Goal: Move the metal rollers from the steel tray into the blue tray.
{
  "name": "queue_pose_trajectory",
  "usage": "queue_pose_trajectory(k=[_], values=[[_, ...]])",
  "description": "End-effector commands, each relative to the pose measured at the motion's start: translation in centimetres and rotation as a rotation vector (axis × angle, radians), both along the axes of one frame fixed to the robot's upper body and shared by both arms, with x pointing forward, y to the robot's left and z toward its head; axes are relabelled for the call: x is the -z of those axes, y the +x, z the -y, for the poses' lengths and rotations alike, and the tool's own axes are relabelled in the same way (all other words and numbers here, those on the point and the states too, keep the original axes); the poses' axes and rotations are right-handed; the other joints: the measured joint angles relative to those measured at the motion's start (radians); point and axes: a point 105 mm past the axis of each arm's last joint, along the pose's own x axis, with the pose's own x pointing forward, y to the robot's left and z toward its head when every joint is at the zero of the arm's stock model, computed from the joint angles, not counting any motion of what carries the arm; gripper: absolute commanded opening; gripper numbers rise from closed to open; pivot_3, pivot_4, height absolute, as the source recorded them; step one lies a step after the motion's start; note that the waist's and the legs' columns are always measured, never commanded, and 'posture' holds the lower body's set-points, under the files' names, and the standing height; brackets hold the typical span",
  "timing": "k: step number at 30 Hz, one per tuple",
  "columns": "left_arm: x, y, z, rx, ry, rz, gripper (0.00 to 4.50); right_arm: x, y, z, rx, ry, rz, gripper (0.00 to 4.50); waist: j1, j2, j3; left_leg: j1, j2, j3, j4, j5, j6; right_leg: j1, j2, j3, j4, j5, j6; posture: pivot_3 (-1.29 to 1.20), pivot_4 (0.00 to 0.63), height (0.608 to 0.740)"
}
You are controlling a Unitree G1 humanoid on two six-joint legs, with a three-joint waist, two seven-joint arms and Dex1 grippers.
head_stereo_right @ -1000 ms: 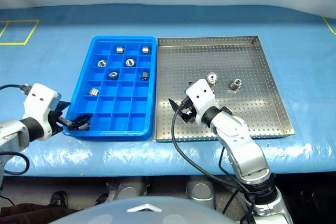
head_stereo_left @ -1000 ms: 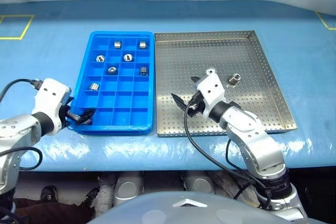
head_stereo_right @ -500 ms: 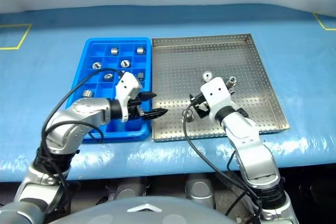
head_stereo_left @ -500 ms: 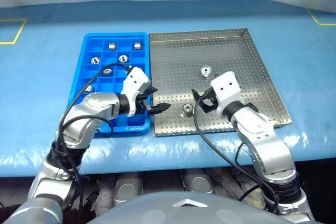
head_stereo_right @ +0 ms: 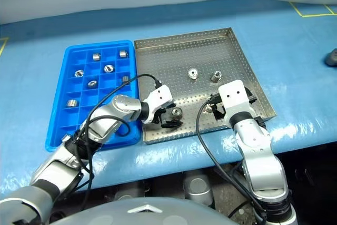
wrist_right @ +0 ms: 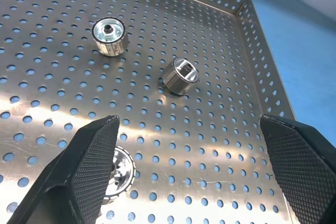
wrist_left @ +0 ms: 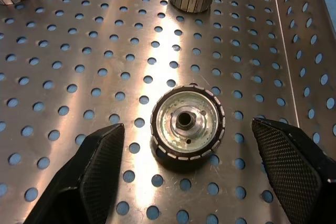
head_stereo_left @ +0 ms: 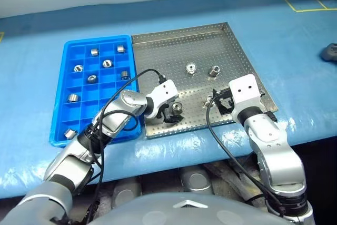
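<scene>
The steel tray (head_stereo_left: 174,56) lies right of the blue tray (head_stereo_left: 84,114). Several metal rollers (head_stereo_left: 107,63) sit in the blue tray's compartments. Two more rollers (head_stereo_left: 191,68) (head_stereo_left: 215,70) stand mid steel tray. My left gripper (head_stereo_left: 171,115) is open low over the steel tray's front, its fingers (wrist_left: 89,177) on either side of one roller (wrist_left: 187,120) without touching it. My right gripper (head_stereo_left: 218,100) is open over the tray's front right, with another roller (wrist_right: 119,179) partly hidden behind one finger (wrist_right: 84,166).
Both trays rest on a pale blue table cover near the table's front edge (head_stereo_left: 210,140). A dark object (head_stereo_left: 330,52) lies at the far right. Yellow tape marks (head_stereo_left: 305,5) show at the back right.
My left arm swung from the blue tray's front left corner across to the steel tray and now straddles a roller. The right gripper shifted somewhat right. The camera turned.
</scene>
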Motion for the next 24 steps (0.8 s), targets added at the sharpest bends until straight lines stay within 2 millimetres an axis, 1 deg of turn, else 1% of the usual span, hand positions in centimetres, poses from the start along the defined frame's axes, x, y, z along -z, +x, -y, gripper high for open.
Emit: queue_pose_trajectory(k=[1,2,5,7,11,14,17,18,19,20,21,22,24], values=[[0.1,0.5,0.2,-0.010,0.038,0.051,4.22,-1.3,-0.2,0.0,0.004,0.001,0.062,4.50,-0.011,0.000,0.000,0.000,0.000,0.000,0.000,0.000,0.000,0.000,0.000,0.000,0.000,0.000,0.000,-0.32,0.150,0.740],[0.2,0.6,0.1,-0.018,0.042,0.055,4.22,-1.2,-0.2,0.0,0.006,0.000,0.062,4.50,-0.015,0.000,0.000,0.000,0.000,0.000,0.000,0.000,0.000,0.000,0.000,0.000,0.000,0.000,0.000,-0.32,0.150,0.740],[-0.2,1.2,-0.6,-0.076,0.025,0.060,3.71,-1.1,-0.2,0.2,0.016,-0.001,0.060,4.50,-0.025,0.001,-0.001,0.000,0.000,0.000,0.000,0.000,0.000,0.000,0.000,0.000,0.000,0.000,0.000,-0.31,0.150,0.740],[-0.4,1.7,-1.1,-0.103,0.032,0.072,3.08,-1.0,-0.1,0.4,0.022,0.003,0.058,4.50,-0.029,0.001,-0.001,0.000,0.000,0.000,0.000,0.000,0.000,0.000,0.000,0.000,0.000,0.000,0.001,-0.30,0.150,0.740],[-0.5,1.7,-1.4,-0.111,0.038,0.074,1.86,-1.0,0.2,0.0,0.003,0.008,0.058,4.50,-0.034,0.001,-0.001,0.000,0.000,0.000,0.000,0.000,0.000,0.000,0.000,0.000,0.000,0.000,0.001,-0.29,0.150,0.740],[-0.4,1.4,-1.3,-0.101,0.033,0.067,1.84,-1.0,0.4,-0.4,-0.014,0.012,0.060,4.50,-0.032,0.001,-0.001,0.000,0.000,0.000,0.000,0.000,0.000,0.000,0.000,0.000,0.000,0.000,0.001,-0.27,0.150,0.740],[-1.2,0.9,-0.8,-0.082,-0.035,0.048,1.84,-0.9,0.5,-0.6,-0.025,0.014,0.057,4.50,-0.028,0.001,-0.001,0.000,0.000,0.000,0.000,0.000,0.000,0.000,0.000,0.000,0.000,0.000,0.001,-0.26,0.150,0.740],[-1.8,1.2,-0.7,-0.099,-0.069,0.054,1.84,-0.9,0.6,-0.7,-0.027,0.014,0.057,4.50,-0.027,0.001,-0.001,0.000,0.000,0.000,0.000,0.000,0.000,0.000,0.000,0.000,0.000,0.000,0.001,-0.26,0.150,0.740],[-3.1,1.6,-0.6,-0.122,-0.145,0.051,1.84,-0.9,0.6,-0.7,-0.030,0.014,0.056,4.50,-0.024,0.001,0.000,0.000,0.000,0.000,0.000,0.000,0.000,0.000,0.000,0.000,0.000,0.000,0.001,-0.25,0.150,0.740],[-4.7,2.0,-0.6,-0.149,-0.244,0.039,1.84,-0.8,0.7,-0.8,-0.035,0.015,0.055,4.50,-0.020,0.001,0.000,0.000,0.000,0.000,0.000,0.000,0.000,0.000,0.000,0.000,0.000,0.000,0.001,-0.25,0.150,0.740],[-6.2,2.5,-0.9,-0.180,-0.323,0.036,1.84,-0.8,0.7,-0.9,-0.041,0.014,0.053,4.50,-0.014,0.001,0.000,0.000,0.000,0.000,0.000,0.000,0.000,0.000,0.000,0.000,0.000,0.000,0.001,-0.24,0.150,0.740],[-7.5,3.2,-1.6,-0.222,-0.386,0.037,1.84,-0.8,0.8,-1.1,-0.053,0.017,0.052,4.50,-0.012,0.001,0.000,-0.001,0.000,0.000,0.001,0.000,0.000,-0.001,0.000,0.000,0.001,0.001,0.001,-0.24,0.150,0.740],[-9.1,4.3,-3.4,-0.298,-0.423,0.065,1.84,-0.8,1.0,-1.6,-0.081,0.029,0.053,4.50,-0.011,0.001,0.000,-0.001,0.000,0.000,0.002,0.000,0.000,-0.001,0.000,0.000,0.001,0.001,0.002,-0.22,0.150,0.740]])
